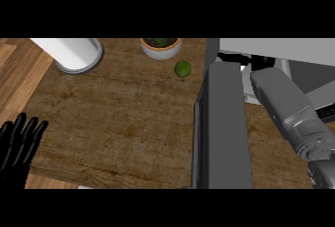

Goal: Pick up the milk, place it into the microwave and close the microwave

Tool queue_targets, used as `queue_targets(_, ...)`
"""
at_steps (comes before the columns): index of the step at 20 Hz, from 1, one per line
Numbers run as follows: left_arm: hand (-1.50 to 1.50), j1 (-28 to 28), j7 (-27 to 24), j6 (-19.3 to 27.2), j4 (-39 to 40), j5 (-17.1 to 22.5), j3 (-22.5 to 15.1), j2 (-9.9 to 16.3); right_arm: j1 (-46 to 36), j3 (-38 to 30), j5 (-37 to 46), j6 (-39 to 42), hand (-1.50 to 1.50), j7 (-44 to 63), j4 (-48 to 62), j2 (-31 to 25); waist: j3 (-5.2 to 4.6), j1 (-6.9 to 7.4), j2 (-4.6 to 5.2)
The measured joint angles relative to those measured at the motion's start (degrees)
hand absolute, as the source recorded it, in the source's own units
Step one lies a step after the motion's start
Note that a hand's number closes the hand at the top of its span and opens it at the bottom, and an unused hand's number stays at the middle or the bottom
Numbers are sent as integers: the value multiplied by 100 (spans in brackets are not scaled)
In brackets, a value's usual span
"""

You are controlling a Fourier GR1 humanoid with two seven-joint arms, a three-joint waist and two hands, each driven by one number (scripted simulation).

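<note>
Microwave [274, 48] on wooden counter [118, 115]

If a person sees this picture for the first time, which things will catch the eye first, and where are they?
First the open grey microwave door, standing edge-on right of centre, with the right forearm reaching past it toward the microwave at upper right. Then the black left hand, resting open at the left edge, and the small green lime near the potted plant at the top.

Open microwave door [222, 128], right forearm [288, 111] inside, lime [182, 68]
</note>
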Motion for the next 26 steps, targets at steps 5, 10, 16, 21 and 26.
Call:
queue_targets(5, -150, -79, 22, 42, 34, -140, -133, -53, -74, -148, -158, 586, -150, 52, 20, 126, 9, -20, -15)
queue_targets(10, -150, -124, 11, 65, 59, -248, -221, -90, -15, -255, -252, 906, -150, -4, 27, 130, 9, -48, -23)
queue_targets(16, -150, -208, 53, 141, 74, -470, -434, -186, 102, -326, -311, 1080, -150, -91, 32, 139, 7, -121, -62)
queue_targets(21, -150, -185, 35, 178, 81, -638, -606, -271, 196, -379, -350, 1220, -150, -152, 24, 25, 5, -164, -95)
queue_targets(26, -150, -159, 31, 225, 32, -757, -770, -351, 400, -421, -385, 1520, -150, -356, 5, -63, 8, -219, -126)
